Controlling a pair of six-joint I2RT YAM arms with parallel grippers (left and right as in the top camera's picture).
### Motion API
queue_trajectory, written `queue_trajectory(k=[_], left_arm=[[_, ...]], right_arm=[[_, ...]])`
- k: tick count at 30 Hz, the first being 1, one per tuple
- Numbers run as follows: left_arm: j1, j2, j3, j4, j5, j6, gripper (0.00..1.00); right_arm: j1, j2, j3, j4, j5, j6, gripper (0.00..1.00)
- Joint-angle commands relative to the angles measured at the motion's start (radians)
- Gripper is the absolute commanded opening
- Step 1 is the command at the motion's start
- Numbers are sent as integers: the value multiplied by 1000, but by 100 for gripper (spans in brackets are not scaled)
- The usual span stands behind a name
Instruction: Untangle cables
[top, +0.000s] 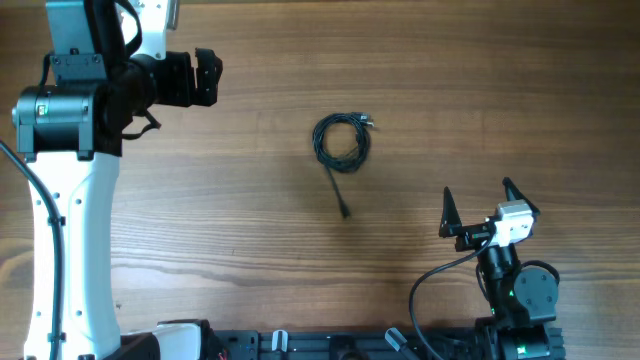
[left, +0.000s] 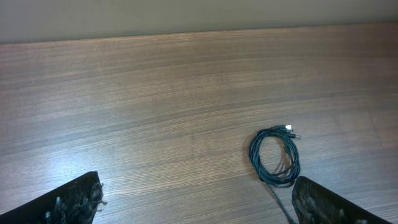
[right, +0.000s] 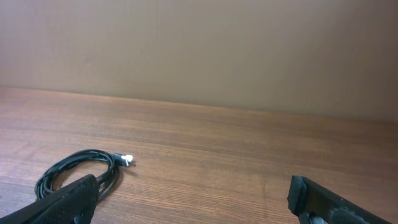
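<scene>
Nearest, at the brown wooden table's (top: 500, 80) front right corner, the black two-finger right gripper (top: 477, 187) stands spread apart, empty. Mid-table lies the thin black coiled cable (top: 319, 140), a tail trailing frontward. Near the back left corner, the black left gripper (top: 215, 78) is likewise spread, empty.

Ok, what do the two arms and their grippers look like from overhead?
Left arm: long white link, black joint housings, black left gripper. Right arm: black, with a green light, a white camera block, a looping black wire, and a right gripper with pointed black fingers.
</scene>
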Motion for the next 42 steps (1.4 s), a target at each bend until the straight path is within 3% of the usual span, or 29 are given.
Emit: queue_trajectory(k=[1,17,30,42], left_arm=[[-4,-14,25,3,36,19,100],[-4,-16,25,11,60,19,100],[-4,-16,25,-2,57,19,100],[-4,-16,25,-12,57,19,100]], right_arm=[[-6,-12,-1,2,-6,-11,100],[-6,-2,5,19,-22,308,100],[-6,-2,103,2,-148,303,100],[-6,1,494,-500,45,266,100]])
